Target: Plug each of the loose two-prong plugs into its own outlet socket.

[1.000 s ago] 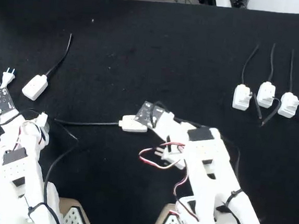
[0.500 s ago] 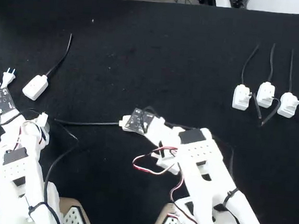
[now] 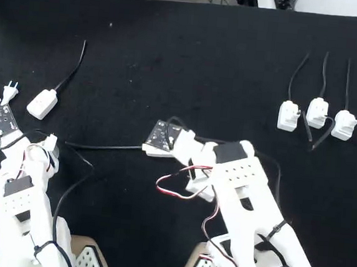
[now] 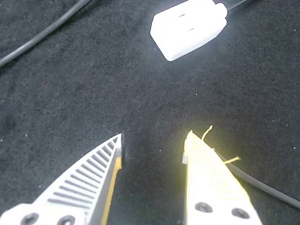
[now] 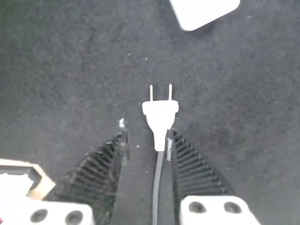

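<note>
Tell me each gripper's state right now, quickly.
Left gripper: open, holding nothing; an outlet socket lies ahead of it.
Right gripper: open, straddling the two-prong plug, not clamped on it.

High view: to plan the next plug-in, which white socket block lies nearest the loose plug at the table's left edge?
The socket block just right of that plug, lying alone there; another block lies mid-table; three more blocks sit far right.
</note>
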You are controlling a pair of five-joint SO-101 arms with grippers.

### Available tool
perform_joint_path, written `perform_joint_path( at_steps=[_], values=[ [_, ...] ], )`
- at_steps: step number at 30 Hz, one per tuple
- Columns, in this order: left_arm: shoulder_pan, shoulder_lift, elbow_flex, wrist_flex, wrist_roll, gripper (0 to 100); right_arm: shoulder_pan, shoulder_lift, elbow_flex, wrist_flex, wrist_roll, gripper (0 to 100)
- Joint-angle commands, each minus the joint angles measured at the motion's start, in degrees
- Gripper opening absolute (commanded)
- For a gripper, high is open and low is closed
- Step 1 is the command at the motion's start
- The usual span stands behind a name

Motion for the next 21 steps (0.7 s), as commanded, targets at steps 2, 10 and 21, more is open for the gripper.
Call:
perform_joint_path(
  at_steps=[2, 10, 21],
  values=[
    [-0.5, -0.9, -2.4, -1.1, 0.1, 21, -0.4, -0.8, -2.0, 1.0, 2.0, 11.9],
    [-0.5, -0.9, -2.4, -1.1, 0.1, 21, 5.2, -0.5, 5.8, -16.7, 3.9, 11.9],
    [-0.5, -0.9, -2.4, -1.1, 0.1, 21, 6.1, -0.5, 12.8, -20.8, 4.0, 11.9]
  ],
)
